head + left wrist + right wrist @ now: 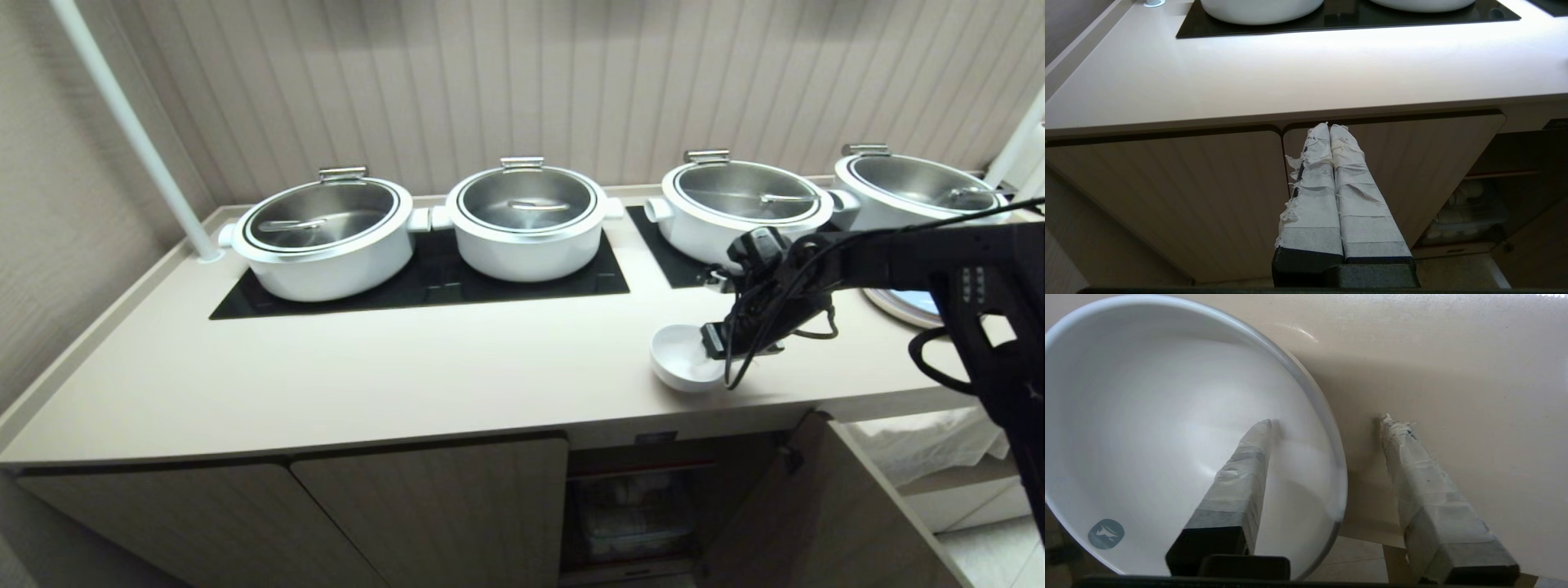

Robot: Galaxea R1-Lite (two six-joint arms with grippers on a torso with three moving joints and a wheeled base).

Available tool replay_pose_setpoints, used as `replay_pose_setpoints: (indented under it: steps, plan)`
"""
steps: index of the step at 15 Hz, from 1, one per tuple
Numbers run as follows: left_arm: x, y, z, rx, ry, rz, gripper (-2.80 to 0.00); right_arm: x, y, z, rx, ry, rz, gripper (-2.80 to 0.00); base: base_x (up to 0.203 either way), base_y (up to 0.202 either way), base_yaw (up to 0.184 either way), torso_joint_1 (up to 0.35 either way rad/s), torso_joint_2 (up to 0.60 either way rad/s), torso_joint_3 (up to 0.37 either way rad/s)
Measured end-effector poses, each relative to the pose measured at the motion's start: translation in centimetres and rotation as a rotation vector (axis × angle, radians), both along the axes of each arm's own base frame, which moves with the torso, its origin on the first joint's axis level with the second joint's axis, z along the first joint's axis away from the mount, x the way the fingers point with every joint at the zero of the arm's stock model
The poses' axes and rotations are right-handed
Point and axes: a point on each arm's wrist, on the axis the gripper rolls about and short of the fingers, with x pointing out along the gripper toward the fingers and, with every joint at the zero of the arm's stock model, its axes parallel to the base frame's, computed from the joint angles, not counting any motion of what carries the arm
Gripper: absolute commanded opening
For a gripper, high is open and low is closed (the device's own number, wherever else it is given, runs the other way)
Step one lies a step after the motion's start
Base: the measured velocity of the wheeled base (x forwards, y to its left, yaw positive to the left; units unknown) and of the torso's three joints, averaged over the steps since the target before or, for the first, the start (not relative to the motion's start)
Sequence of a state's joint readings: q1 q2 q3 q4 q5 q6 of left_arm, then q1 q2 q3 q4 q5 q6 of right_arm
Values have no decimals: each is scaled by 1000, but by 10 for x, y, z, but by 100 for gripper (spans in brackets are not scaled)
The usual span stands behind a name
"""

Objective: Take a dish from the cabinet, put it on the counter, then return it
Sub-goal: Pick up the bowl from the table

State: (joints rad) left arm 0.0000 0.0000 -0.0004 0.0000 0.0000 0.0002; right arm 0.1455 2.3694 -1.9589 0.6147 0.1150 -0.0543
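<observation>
The dish point(684, 359), a small white bowl, stands on the beige counter point(408, 367) close to its front edge, above the open part of the cabinet point(637, 506). My right gripper point(718, 343) reaches in from the right and straddles the bowl's right rim. In the right wrist view the right gripper point(1326, 420) is open: one taped finger is inside the dish point(1167, 416), the other outside over the counter point(1453, 375), with a gap to the rim. My left gripper point(1329, 127) is shut, empty, and parked low before the closed cabinet doors point(1208, 196).
Several large white pots with glass lids point(326, 237) stand on black glass panels point(424, 286) along the back. The cabinet's right door point(816, 506) hangs open toward me; a clear bin point(637, 514) sits on the shelf inside. A white pole point(139, 139) rises at the back left.
</observation>
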Motion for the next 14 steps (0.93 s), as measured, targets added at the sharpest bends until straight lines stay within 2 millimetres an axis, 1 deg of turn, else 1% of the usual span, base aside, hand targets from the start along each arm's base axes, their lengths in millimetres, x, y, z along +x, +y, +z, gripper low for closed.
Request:
replay_pose_setpoints:
  steps: [14]
  plan:
    - [0,0,0,0,0,0,-280,-2,3,5,29,1,-44,-280,0,0,0,0,0,0]
